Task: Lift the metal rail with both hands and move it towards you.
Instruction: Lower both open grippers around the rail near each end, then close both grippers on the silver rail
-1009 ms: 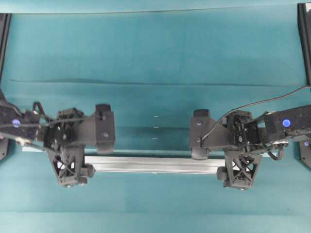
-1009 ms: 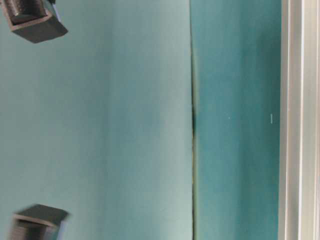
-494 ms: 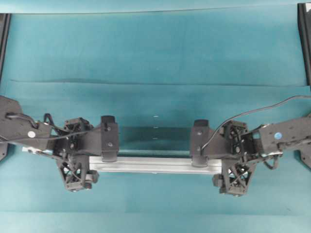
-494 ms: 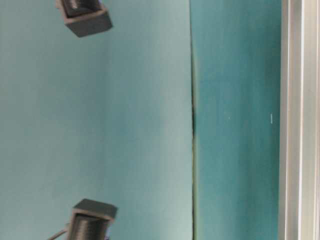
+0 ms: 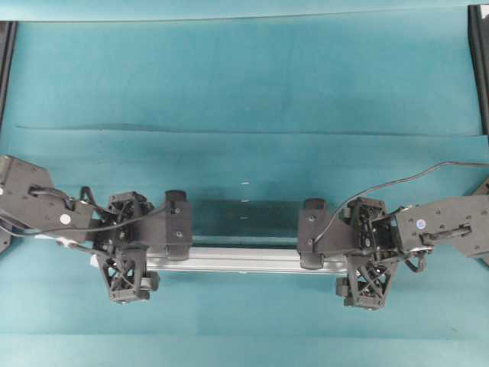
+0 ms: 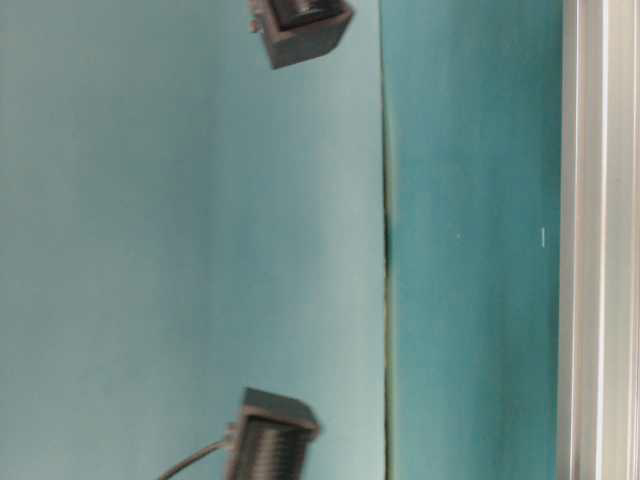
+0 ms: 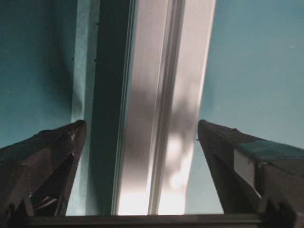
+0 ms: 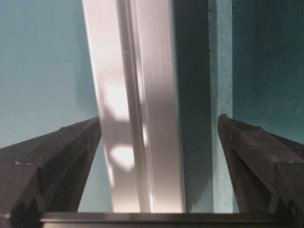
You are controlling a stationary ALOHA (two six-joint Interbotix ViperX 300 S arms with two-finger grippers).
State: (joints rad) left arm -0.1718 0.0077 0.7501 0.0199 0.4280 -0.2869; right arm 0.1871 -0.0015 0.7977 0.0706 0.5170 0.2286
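Overhead view: 2 wide-open claws, left claw (image 5: 145,258) and right claw (image 5: 336,260), straddle the rail (image 5: 244,259) lying across the near half of the teal table (image 5: 244,84), ungrasped, with closing, lifting and pulling all left.

Robotics lab test bench: teal mat (image 5: 244,76) covering the table, black frame posts (image 5: 479,69) at the edges (no household furnishings visible).

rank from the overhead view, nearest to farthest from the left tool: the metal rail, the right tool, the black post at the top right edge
1. The metal rail: directly under the left tool, between its open fingers.
2. The right tool: along the rail, to the right.
3. The black post: far top right corner.
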